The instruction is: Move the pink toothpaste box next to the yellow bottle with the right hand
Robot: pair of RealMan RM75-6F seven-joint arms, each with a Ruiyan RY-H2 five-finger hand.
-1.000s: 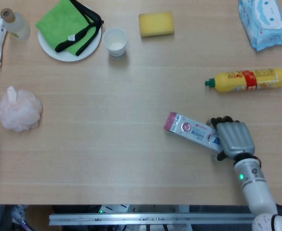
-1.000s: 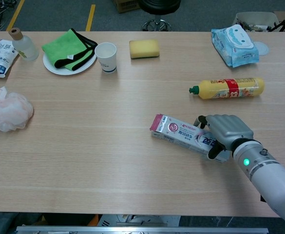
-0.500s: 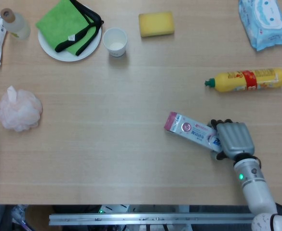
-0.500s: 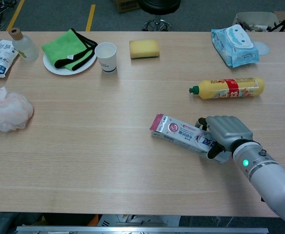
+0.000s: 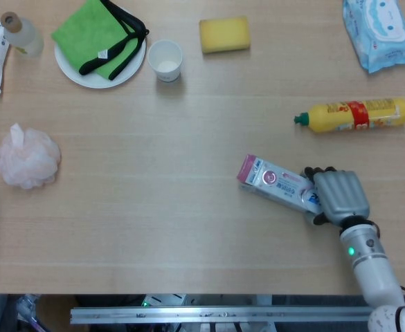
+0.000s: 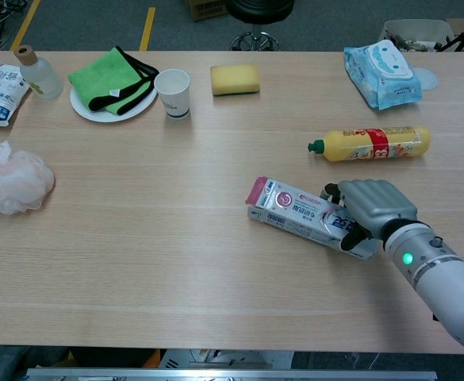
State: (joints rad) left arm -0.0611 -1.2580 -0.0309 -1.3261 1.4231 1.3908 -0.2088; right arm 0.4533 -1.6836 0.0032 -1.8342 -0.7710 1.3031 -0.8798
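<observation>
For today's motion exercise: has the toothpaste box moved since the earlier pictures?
Yes. Gripped by the right hand, the toothpaste box has tipped up and shifted slightly toward the yellow bottle, which lies where it was.

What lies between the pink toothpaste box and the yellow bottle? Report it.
Nothing: bare table separates the pink toothpaste box, held by the right hand, from the yellow bottle. The head view shows it.

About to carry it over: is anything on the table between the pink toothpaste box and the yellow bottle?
Nothing visible. The right hand grips the pink toothpaste box; only bare wooden table lies between it and the lying yellow bottle.
</observation>
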